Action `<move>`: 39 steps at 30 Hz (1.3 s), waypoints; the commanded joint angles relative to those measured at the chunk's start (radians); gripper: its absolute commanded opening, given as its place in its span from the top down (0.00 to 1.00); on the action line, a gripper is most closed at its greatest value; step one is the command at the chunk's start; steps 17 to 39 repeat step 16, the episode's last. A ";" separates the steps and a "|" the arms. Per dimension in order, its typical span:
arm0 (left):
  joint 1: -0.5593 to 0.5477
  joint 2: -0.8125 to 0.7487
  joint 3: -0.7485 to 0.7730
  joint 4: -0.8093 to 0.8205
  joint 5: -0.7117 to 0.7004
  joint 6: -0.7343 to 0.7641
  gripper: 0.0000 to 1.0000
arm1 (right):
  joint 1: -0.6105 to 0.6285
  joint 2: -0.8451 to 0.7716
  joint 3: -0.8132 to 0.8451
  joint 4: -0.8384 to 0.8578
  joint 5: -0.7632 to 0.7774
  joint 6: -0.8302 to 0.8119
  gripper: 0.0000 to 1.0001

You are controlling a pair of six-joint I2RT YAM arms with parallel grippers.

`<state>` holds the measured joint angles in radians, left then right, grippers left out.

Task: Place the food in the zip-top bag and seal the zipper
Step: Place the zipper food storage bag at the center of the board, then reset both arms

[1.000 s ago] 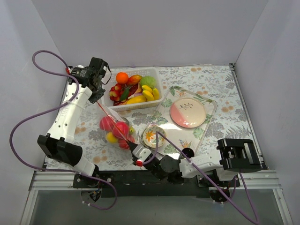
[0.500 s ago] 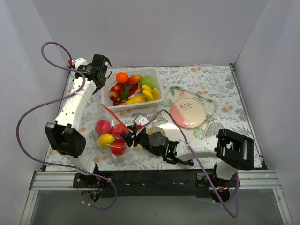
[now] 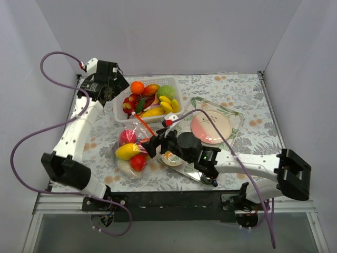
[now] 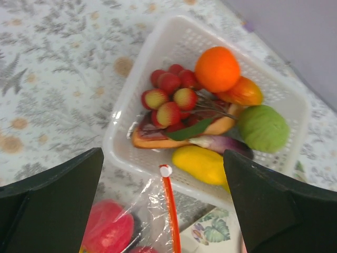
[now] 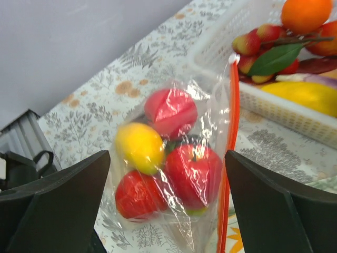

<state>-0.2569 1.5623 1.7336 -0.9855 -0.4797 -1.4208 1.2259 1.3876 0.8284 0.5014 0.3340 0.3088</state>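
Zip-top bag [image 5: 174, 158] sits right in front of the right gripper [image 5: 167, 153], jaws spread wide, gripping nothing. Red and yellow food [image 5: 171, 113] inside, red-orange zipper [image 5: 231, 132] along its edge. Left gripper [image 4: 163, 153], spread wide too, hovers over the white basket [image 4: 129, 89] just beside it.

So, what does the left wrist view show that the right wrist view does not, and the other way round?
Only the left wrist view: the green fruit and the whole white basket. Only the right wrist view: the yellow fruit and two lower red apples inside the zip-top bag. Both: the red-orange zipper, the orange and the red berry cluster.
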 commanded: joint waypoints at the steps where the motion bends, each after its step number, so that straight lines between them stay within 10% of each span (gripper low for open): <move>1: -0.054 -0.288 -0.237 0.165 0.179 0.019 0.02 | -0.028 -0.142 0.081 -0.207 0.054 0.018 0.02; 14: -0.094 -0.677 -0.715 0.403 0.311 0.108 0.02 | -0.100 -0.712 -0.218 -0.489 0.284 0.134 0.01; 39: -0.094 -0.688 -0.733 0.418 0.309 0.115 0.02 | -0.100 -0.737 -0.229 -0.500 0.292 0.145 0.01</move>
